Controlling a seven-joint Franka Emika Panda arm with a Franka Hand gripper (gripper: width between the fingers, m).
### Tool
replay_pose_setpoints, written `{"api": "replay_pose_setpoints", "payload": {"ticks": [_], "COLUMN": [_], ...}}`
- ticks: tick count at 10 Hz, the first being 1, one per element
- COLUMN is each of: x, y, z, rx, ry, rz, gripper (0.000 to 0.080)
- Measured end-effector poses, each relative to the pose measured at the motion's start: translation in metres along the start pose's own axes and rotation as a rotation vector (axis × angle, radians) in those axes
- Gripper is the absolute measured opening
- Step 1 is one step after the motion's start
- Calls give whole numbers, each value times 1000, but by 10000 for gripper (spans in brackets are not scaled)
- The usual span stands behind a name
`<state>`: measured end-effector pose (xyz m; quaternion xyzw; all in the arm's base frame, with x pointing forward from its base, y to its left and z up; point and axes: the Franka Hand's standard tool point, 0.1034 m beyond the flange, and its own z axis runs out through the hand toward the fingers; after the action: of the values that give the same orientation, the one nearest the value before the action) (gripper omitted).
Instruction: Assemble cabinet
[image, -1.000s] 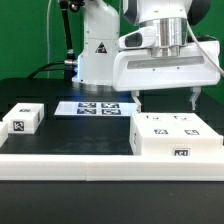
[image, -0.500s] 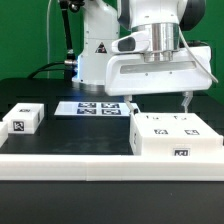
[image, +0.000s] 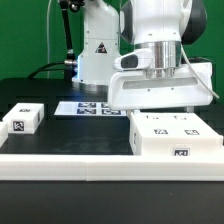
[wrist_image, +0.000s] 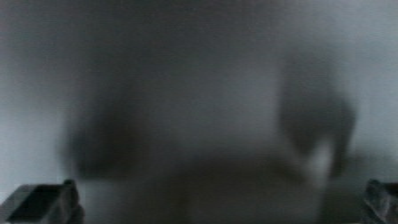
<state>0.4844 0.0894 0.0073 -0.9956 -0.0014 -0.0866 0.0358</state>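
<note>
Signs: black triangular warning sticker (image: 100, 47) on the arm's base (image: 92, 62); symbol illegible.
Black-and-white square tags on: cabinet (image: 175, 142); small block (image: 22, 119), 9 o'clock of it; marker board (image: 85, 107), 10 o'clock.
Words, numbers: none legible.

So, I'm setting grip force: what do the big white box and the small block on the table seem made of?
The cabinet looks like rigid white plastic with a matte finish: even colour, crisp straight edges, no grain. Painted wood cannot be ruled out. The small block looks the same, with a black-and-white tag that seems printed on or stuck flat.
</note>
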Motion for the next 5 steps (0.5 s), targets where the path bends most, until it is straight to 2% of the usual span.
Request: {"api": "replay_pose_setpoints", "payload": {"ticks": [5], "x": [0], "y": [-2], "z": [1], "rx": [1], "ry": [1], "rz": [-11], "gripper": [797]}}
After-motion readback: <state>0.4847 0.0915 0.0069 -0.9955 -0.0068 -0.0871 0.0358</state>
